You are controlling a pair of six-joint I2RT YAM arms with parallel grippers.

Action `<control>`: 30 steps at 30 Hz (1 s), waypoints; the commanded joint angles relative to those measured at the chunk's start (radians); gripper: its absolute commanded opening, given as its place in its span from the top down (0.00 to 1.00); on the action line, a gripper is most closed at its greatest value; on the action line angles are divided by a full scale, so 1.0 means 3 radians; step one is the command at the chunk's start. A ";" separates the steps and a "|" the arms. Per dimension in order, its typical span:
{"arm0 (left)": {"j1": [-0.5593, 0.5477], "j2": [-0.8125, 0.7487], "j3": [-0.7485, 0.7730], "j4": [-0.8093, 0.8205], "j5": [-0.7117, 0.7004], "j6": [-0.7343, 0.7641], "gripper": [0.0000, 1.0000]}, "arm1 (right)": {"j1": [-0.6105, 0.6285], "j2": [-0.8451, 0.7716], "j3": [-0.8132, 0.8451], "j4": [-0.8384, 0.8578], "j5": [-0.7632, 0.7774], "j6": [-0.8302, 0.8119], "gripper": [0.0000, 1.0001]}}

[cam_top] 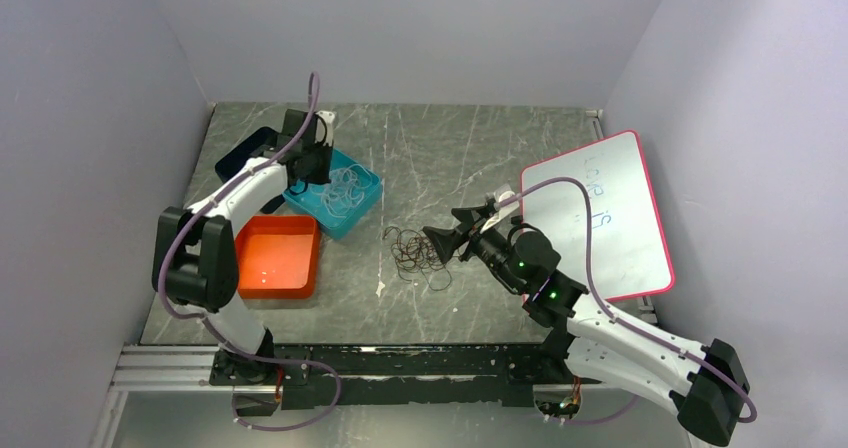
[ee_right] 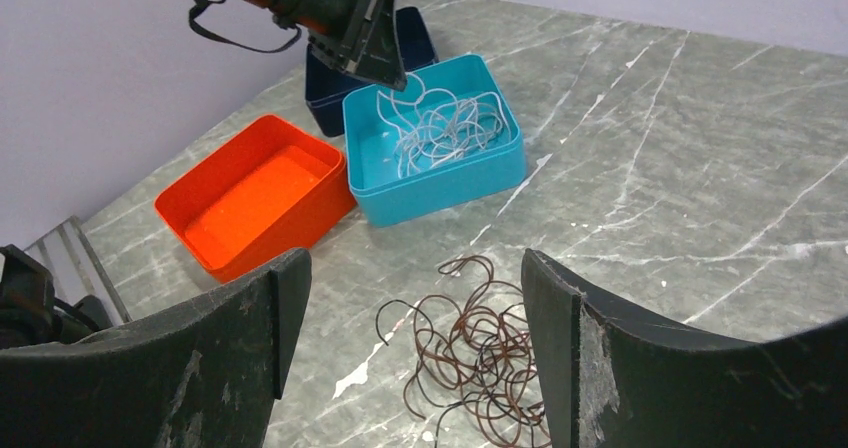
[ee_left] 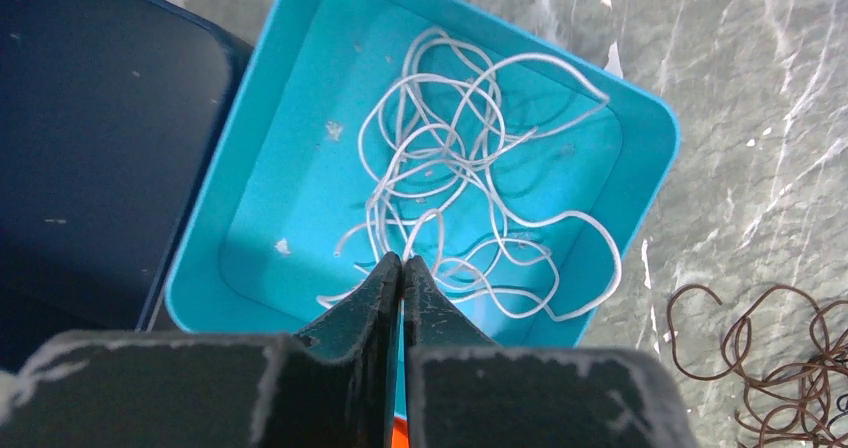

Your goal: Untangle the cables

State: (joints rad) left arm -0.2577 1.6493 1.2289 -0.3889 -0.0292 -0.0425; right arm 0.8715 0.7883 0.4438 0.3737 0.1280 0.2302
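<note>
A tangle of dark brown and black cables point(cam_top: 418, 253) lies on the table centre; it shows in the right wrist view point(ee_right: 480, 358) and at the left wrist view's lower right point(ee_left: 790, 358). Whitish-grey cables point(ee_left: 470, 168) lie loose inside the teal bin point(cam_top: 362, 213), also seen from the right wrist point(ee_right: 440, 128). My left gripper point(ee_left: 402, 263) is shut on a whitish-grey cable, hovering over the teal bin's near wall point(cam_top: 308, 163). My right gripper point(ee_right: 415, 298) is open, its fingers point(ee_right: 250, 318) well above the dark tangle.
An orange bin point(cam_top: 300, 288) stands left of the tangle, empty. A dark blue bin point(cam_top: 240, 153) sits behind the teal one. A pink-rimmed whiteboard point(cam_top: 620, 218) lies at the right. Grey walls enclose the table.
</note>
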 commanded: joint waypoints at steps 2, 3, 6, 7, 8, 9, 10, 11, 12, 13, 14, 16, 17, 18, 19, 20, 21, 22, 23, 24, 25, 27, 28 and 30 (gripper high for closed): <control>0.0026 0.0242 0.0045 0.0065 0.0234 -0.0090 0.93 | -0.0001 -0.0049 -0.0071 0.0019 0.0044 0.0045 0.20; 0.0029 0.0283 0.0045 0.0078 0.0245 -0.0121 0.93 | 0.0002 -0.0062 -0.0077 0.0015 0.0046 0.0046 0.20; 0.0029 0.0413 0.0027 0.0138 0.0311 -0.0185 0.93 | -0.0001 -0.0087 -0.0087 -0.0014 0.0057 0.0042 0.20; 0.0027 0.0461 0.0017 0.0156 0.0332 -0.0207 0.93 | -0.0003 -0.0095 -0.0086 -0.0029 0.0059 0.0038 0.20; 0.0026 0.0505 0.0008 0.0168 0.0347 -0.0217 0.93 | 0.0004 -0.0103 -0.0084 -0.0044 0.0064 0.0032 0.20; 0.0029 0.0549 -0.0006 0.0183 0.0357 -0.0232 0.93 | 0.0000 -0.0115 -0.0084 -0.0055 0.0072 0.0026 0.20; 0.0029 0.0584 -0.0035 0.0209 0.0362 -0.0243 0.93 | 0.0001 -0.0128 -0.0084 -0.0071 0.0078 0.0017 0.20; 0.0030 0.0615 -0.0059 0.0230 0.0366 -0.0259 0.93 | 0.0000 -0.0133 -0.0080 -0.0089 0.0079 0.0008 0.20; 0.0027 0.0639 -0.0075 0.0256 0.0366 -0.0271 0.93 | 0.0000 -0.0140 -0.0070 -0.0110 0.0083 -0.0001 0.20; 0.0029 0.0647 -0.0089 0.0270 0.0368 -0.0283 0.92 | -0.0001 -0.0150 -0.0065 -0.0130 0.0085 -0.0014 0.20; 0.0027 0.0646 -0.0103 0.0286 0.0364 -0.0292 0.90 | 0.0001 -0.0160 -0.0056 -0.0147 0.0089 -0.0019 0.20; 0.0026 0.0618 -0.0118 0.0307 0.0350 -0.0307 0.82 | -0.0003 -0.0168 -0.0048 -0.0178 0.0096 -0.0040 0.20; 0.0026 0.0599 -0.0116 0.0302 0.0337 -0.0308 0.77 | -0.0001 -0.0173 -0.0045 -0.0184 0.0100 -0.0045 0.20; 0.0026 0.0575 -0.0106 0.0291 0.0327 -0.0304 0.74 | 0.0001 -0.0170 -0.0046 -0.0191 0.0104 -0.0046 0.20; 0.0028 0.0546 -0.0094 0.0271 0.0321 -0.0296 0.71 | 0.0000 -0.0168 -0.0039 -0.0192 0.0105 -0.0042 0.20; 0.0030 0.0514 -0.0081 0.0254 0.0314 -0.0291 0.68 | -0.0001 -0.0164 -0.0040 -0.0190 0.0108 -0.0038 0.20; 0.0031 0.0481 -0.0067 0.0234 0.0310 -0.0285 0.65 | -0.0001 -0.0161 -0.0040 -0.0185 0.0106 -0.0033 0.20; 0.0027 0.0442 -0.0053 0.0211 0.0314 -0.0283 0.63 | 0.0001 -0.0151 -0.0042 -0.0180 0.0105 -0.0023 0.20; 0.0026 0.0399 -0.0040 0.0189 0.0321 -0.0274 0.61 | 0.0000 -0.0145 -0.0046 -0.0175 0.0111 -0.0010 0.20; 0.0026 0.0355 -0.0026 0.0165 0.0327 -0.0269 0.60 | -0.0001 -0.0139 -0.0051 -0.0165 0.0110 0.0000 0.20; 0.0025 0.0306 -0.0015 0.0141 0.0331 -0.0263 0.59 | 0.0003 -0.0133 -0.0057 -0.0155 0.0113 0.0011 0.20; 0.0025 0.0211 0.0010 0.0092 0.0342 -0.0250 0.57 | -0.0001 -0.0117 -0.0063 -0.0138 0.0114 0.0028 0.20; 0.0027 0.0170 0.0030 0.0060 0.0348 -0.0239 0.55 | 0.0001 -0.0106 -0.0063 -0.0128 0.0113 0.0034 0.20; 0.0026 0.0100 0.0063 -0.0002 0.0333 -0.0208 0.53 | 0.0000 -0.0070 -0.0054 -0.0111 0.0109 0.0035 0.20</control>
State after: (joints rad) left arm -0.2565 1.7447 1.2011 -0.3534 0.0498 -0.1200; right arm 0.8715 0.7551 0.4297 0.3241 0.1478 0.2317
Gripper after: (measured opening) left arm 0.449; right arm 0.804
